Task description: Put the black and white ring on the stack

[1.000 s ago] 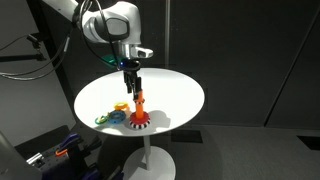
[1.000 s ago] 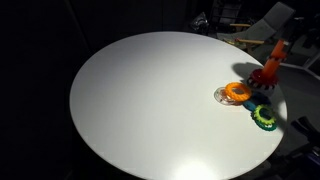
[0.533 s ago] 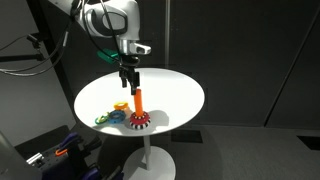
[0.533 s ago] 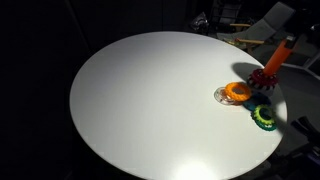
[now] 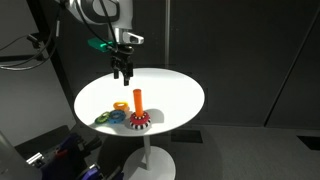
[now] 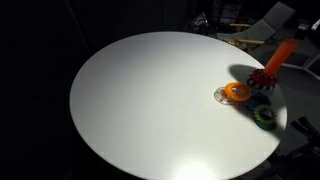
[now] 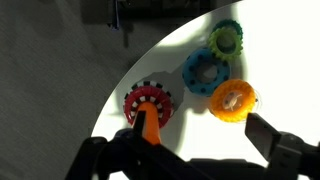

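The stack is an orange peg (image 5: 138, 99) on a round red base, standing near the table's front edge. It also shows in an exterior view (image 6: 281, 55) and in the wrist view (image 7: 150, 127). The black and white ring (image 7: 130, 106) lies around the peg, down on the red base (image 7: 148, 102). In an exterior view the ring (image 5: 138, 121) shows as a dark-and-light rim at the peg's foot. My gripper (image 5: 123, 72) hangs open and empty well above the peg, a little behind it. In the wrist view its left finger overlaps the peg.
The round white pedestal table (image 5: 180, 95) stands in a dark room. A yellow-orange ring (image 7: 233, 100), a blue ring (image 7: 206, 70) and a green ring (image 7: 226, 40) lie beside the stack, near the table's edge. The yellow-orange ring (image 6: 237, 93) and green ring (image 6: 264, 116) also show in an exterior view.
My gripper has risen from the top of the peg to well above it and shifted slightly back. The ring stays down on the base.
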Available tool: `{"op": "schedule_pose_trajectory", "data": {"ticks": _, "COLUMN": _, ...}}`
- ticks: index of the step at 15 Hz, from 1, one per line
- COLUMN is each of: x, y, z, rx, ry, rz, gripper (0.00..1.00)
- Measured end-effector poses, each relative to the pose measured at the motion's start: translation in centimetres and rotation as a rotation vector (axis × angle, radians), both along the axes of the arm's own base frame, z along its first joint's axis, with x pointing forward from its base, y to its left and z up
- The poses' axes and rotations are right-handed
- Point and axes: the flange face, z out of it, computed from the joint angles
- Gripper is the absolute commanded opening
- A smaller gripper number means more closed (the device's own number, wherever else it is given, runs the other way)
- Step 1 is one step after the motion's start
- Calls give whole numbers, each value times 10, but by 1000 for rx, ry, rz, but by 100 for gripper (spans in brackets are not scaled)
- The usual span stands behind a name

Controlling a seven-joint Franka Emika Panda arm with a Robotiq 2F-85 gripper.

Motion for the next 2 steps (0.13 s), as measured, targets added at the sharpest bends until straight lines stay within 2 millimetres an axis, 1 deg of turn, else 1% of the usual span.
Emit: {"op": "schedule_pose_trajectory", "data": {"ticks": 2, "x": -2, "y": 4, "z": 10, "rx": -12, "ry": -19, "rz": 17, "gripper": 100}}
